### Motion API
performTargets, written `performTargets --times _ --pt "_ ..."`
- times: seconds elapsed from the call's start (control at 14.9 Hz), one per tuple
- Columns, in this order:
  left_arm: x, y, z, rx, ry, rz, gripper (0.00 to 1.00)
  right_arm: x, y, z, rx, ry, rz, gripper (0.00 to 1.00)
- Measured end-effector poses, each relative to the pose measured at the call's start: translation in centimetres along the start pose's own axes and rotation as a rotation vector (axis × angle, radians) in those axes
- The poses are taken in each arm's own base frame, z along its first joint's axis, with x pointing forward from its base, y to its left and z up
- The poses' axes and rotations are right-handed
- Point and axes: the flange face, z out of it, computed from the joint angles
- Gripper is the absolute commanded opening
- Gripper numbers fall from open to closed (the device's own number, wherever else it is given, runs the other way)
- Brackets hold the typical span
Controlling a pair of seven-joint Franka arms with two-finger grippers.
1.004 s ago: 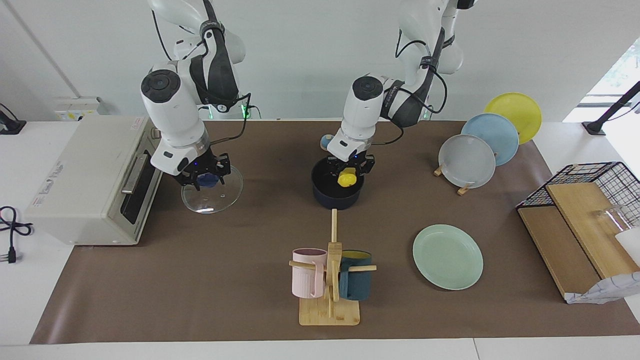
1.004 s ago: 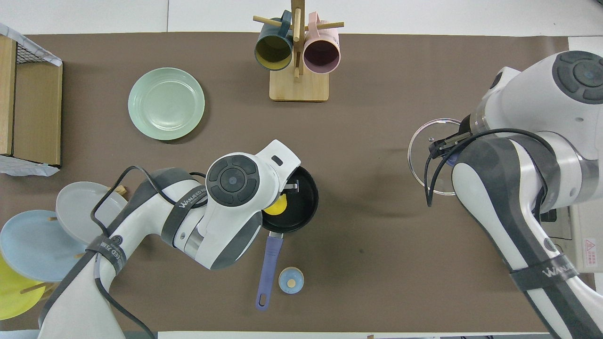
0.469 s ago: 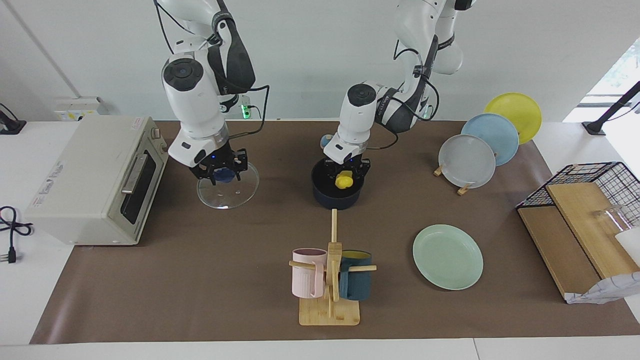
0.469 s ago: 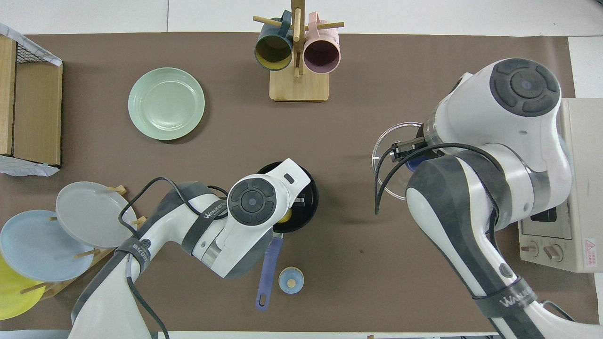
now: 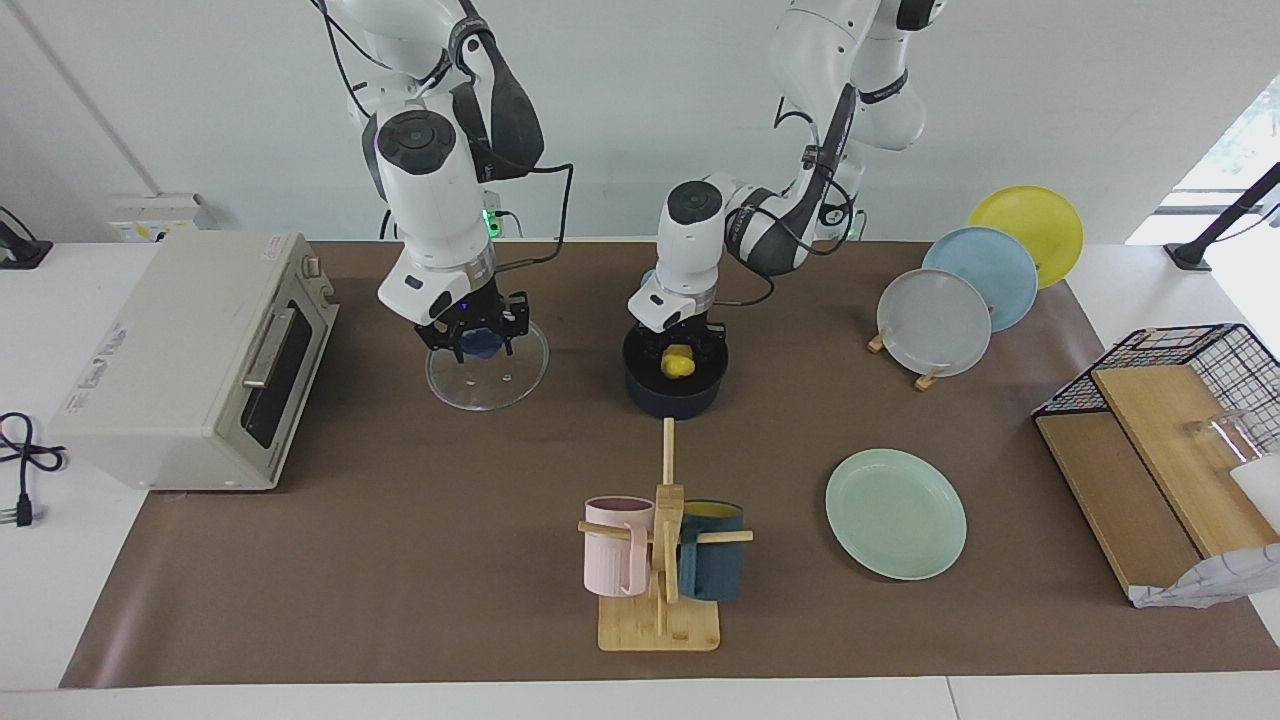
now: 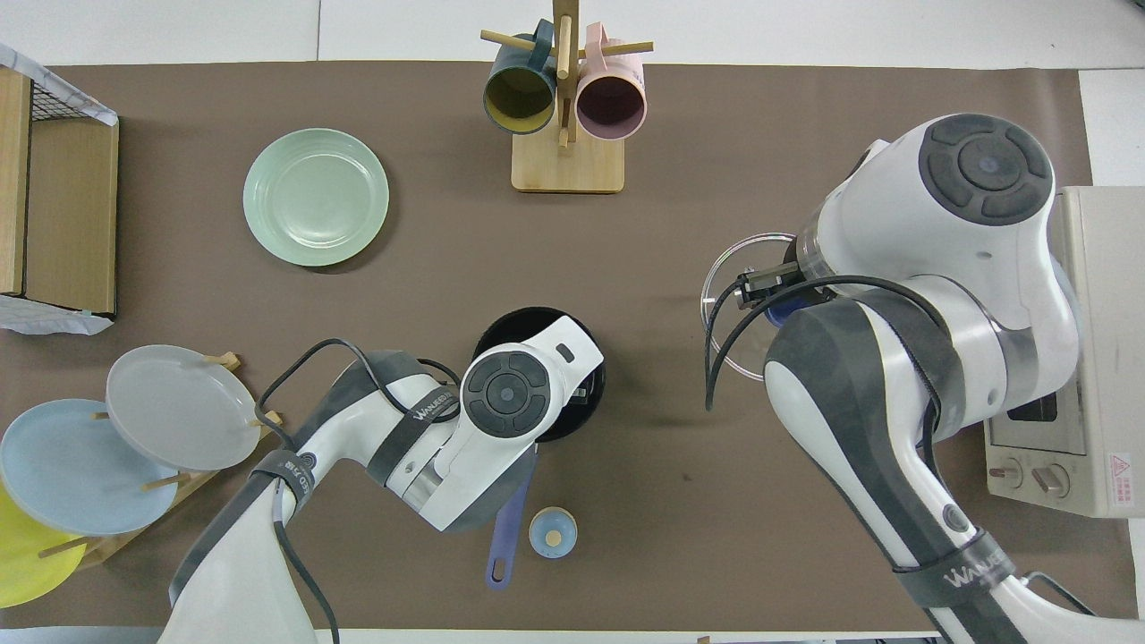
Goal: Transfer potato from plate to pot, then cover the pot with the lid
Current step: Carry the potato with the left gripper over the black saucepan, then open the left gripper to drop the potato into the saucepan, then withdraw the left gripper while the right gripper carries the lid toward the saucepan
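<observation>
The yellow potato (image 5: 679,363) sits low inside the dark pot (image 5: 673,396), between the fingers of my left gripper (image 5: 683,352), which is shut on it. In the overhead view the left wrist hides the potato, and only the pot's rim (image 6: 508,317) and blue handle (image 6: 508,528) show. My right gripper (image 5: 483,338) is shut on the blue knob of the clear glass lid (image 5: 490,378), which hangs well above the mat beside the pot, toward the right arm's end. The mint-green plate (image 5: 895,512) lies bare, farther from the robots than the pot.
A mug rack (image 5: 660,560) stands farther from the robots than the pot. A toaster oven (image 5: 180,350) sits at the right arm's end. Upright plates (image 5: 960,295) and a wire basket with boards (image 5: 1170,430) are at the left arm's end. A small bell (image 6: 552,532) stands by the pot's handle.
My right gripper has carried the lid toward the pot. My left gripper has lowered the potato deeper into the pot, and the left arm has drawn back toward its base.
</observation>
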Motion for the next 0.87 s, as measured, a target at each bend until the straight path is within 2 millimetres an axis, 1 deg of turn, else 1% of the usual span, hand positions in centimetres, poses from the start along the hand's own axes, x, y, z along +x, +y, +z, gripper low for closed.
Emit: performTargets --times 0.07,0.13,0.33,0.4,0.47,0.54,0.6,0.67,0.74,0.87 --pt "0.0 0.1 0.0 0.0 0.0 0.001 0.8 0.0 0.0 0.0 0.0 0.0 0.0 0.0" --pt "-0.1 0.1 0.0 0.0 0.0 0.002 1.0 0.0 0.0 0.0 0.0 0.0 0.0 0.0" --pt "0.3 -0.2 -0.2 0.0 0.004 -0.004 1.0 0.0 0.1 0.0 0.0 0.0 0.002 0.0" --pt "1.0 -0.4 -0.9 -0.002 0.011 -0.014 1.0 0.0 0.1 0.0 0.0 0.0 0.002 0.0" --pt "2.2 -1.4 -2.2 0.008 0.003 -0.031 1.0 0.0 0.1 0.0 0.0 0.0 0.002 0.0" --pt "3.6 -2.6 -4.2 0.018 -0.01 -0.051 1.0 0.0 0.1 0.0 0.0 0.0 0.002 0.0" --pt "4.8 -3.4 -6.7 0.01 -0.024 -0.072 1.0 0.0 0.1 0.0 0.0 0.0 0.002 0.0" --pt "6.1 -4.7 -9.4 0.004 -0.032 -0.088 1.0 0.0 0.1 0.0 0.0 0.0 0.002 0.0" --pt "7.3 -6.3 -12.1 -0.008 -0.035 -0.101 1.0 0.0 0.1 0.0 0.0 0.0 0.002 0.0" --pt "9.5 -10.5 -17.1 -0.035 -0.027 -0.139 1.0 0.0 0.0 0.0 0.0 0.0 0.009 0.0"
